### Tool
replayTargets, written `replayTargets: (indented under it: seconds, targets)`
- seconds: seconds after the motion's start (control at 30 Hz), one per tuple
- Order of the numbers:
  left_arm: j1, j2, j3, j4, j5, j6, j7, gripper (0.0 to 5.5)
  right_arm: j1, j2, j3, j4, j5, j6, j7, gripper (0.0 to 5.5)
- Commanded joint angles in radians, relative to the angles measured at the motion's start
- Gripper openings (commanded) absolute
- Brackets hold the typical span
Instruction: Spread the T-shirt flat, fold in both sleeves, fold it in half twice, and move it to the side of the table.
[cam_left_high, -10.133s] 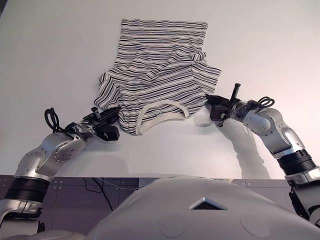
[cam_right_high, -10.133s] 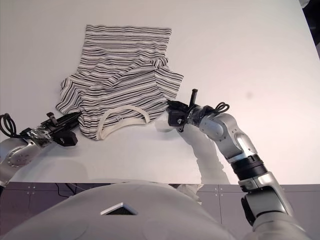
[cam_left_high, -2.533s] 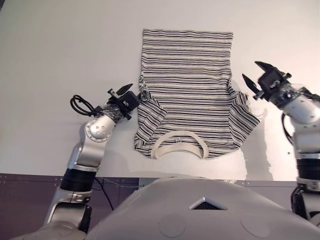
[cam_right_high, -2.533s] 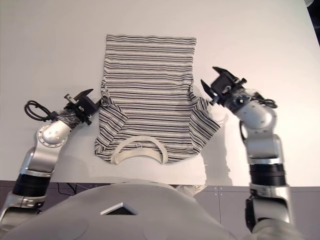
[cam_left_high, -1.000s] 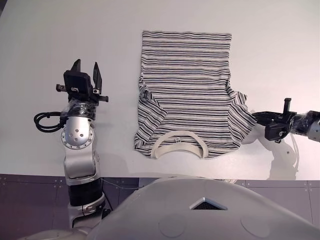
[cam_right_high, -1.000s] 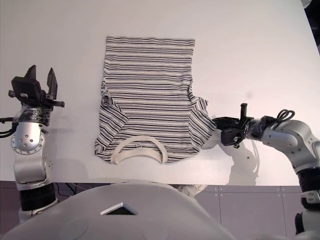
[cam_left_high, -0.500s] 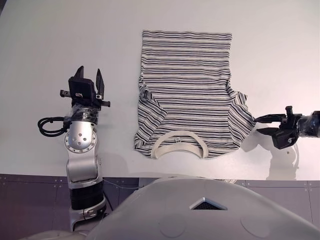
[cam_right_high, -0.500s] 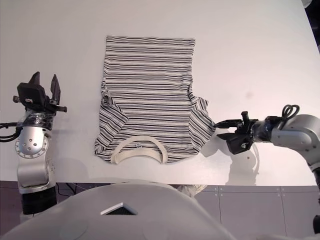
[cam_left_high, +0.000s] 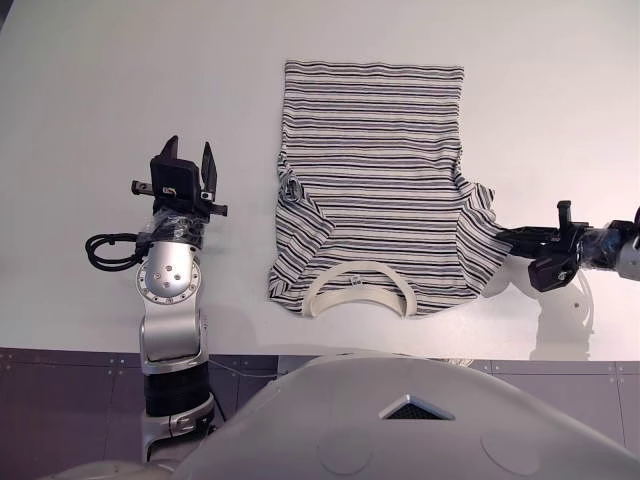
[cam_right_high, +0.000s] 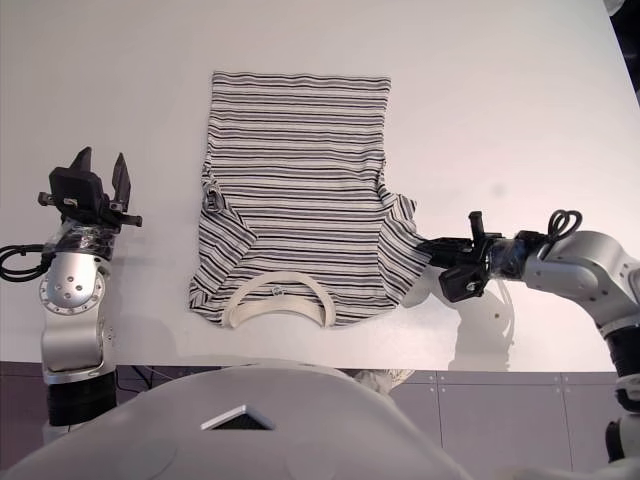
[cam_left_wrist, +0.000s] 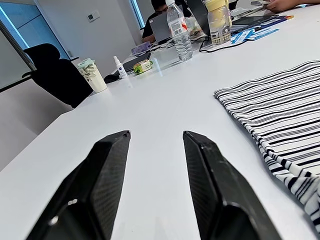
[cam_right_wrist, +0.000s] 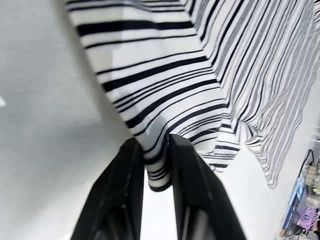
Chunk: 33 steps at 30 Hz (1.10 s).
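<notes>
The striped T-shirt (cam_left_high: 370, 170) lies spread on the white table (cam_left_high: 100, 80), hem far, cream collar (cam_left_high: 357, 285) near the front edge. Its left sleeve (cam_left_high: 300, 210) is partly tucked onto the body. The right sleeve (cam_left_high: 482, 232) sticks out to the right. My right gripper (cam_left_high: 512, 237) lies low on the table at that sleeve's outer edge, and the right wrist view shows it (cam_right_wrist: 153, 150) shut on the sleeve's striped hem. My left gripper (cam_left_high: 190, 147) stands open with nothing in it, left of the shirt and apart from it; its dark fingers (cam_left_wrist: 110, 165) point along the table.
The table's front edge (cam_left_high: 230, 352) runs just below the collar. At the far end of the table stand a water bottle (cam_left_wrist: 179, 31), a lidded cup (cam_left_wrist: 92, 74), small items and a laptop, with a black chair (cam_left_wrist: 57, 75) beside them. Bare tabletop lies on both sides of the shirt.
My right gripper, open beside the sleeve half a second ago, has closed on the sleeve's edge. My left gripper has drifted slightly toward the shirt, still open.
</notes>
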Motion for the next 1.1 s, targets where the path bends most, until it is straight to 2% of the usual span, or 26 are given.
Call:
replayTargets:
  seconds: [0.03, 0.2, 0.37, 0.47, 0.77, 0.93, 1.0, 1.1]
  targets:
    - [0.013, -0.012, -0.007, -0.004, 0.015, -0.009, 0.019, 1.98, -0.002, -0.008, -0.003, 0.003, 0.004, 0.018, 0.011, 0.14]
    - [0.009, -0.012, -0.007, 0.0, 0.019, -0.01, 0.02, 1.98, -0.013, 0.007, -0.022, -0.001, 0.031, 0.039, -0.016, 0.14]
    - [0.017, -0.017, -0.003, -0.004, 0.017, -0.015, 0.026, 1.98, -0.029, 0.043, -0.022, -0.081, 0.28, 0.065, 0.024, 0.14]
    - [0.03, -0.029, 0.001, -0.021, 0.011, -0.009, 0.036, 1.98, -0.048, 0.069, -0.016, -0.117, 0.333, 0.065, 0.039, 0.14]
    - [0.01, -0.007, -0.01, -0.011, 0.009, -0.004, 0.004, 1.98, 0.008, 0.13, 0.091, -0.274, 0.349, 0.075, 0.133, 0.14]
    - [0.011, 0.014, -0.013, -0.001, 0.01, 0.0, -0.02, 1.98, 0.012, 0.222, 0.095, -0.259, 0.186, 0.149, 0.077, 0.14]
    - [0.023, 0.027, -0.012, -0.004, 0.013, 0.001, -0.036, 1.98, 0.011, 0.254, 0.086, -0.25, 0.123, 0.192, 0.042, 0.51]
    - [0.071, 0.059, -0.003, -0.022, 0.003, -0.009, -0.077, 1.98, 0.021, 0.293, 0.072, -0.258, 0.154, 0.252, 0.019, 1.08]
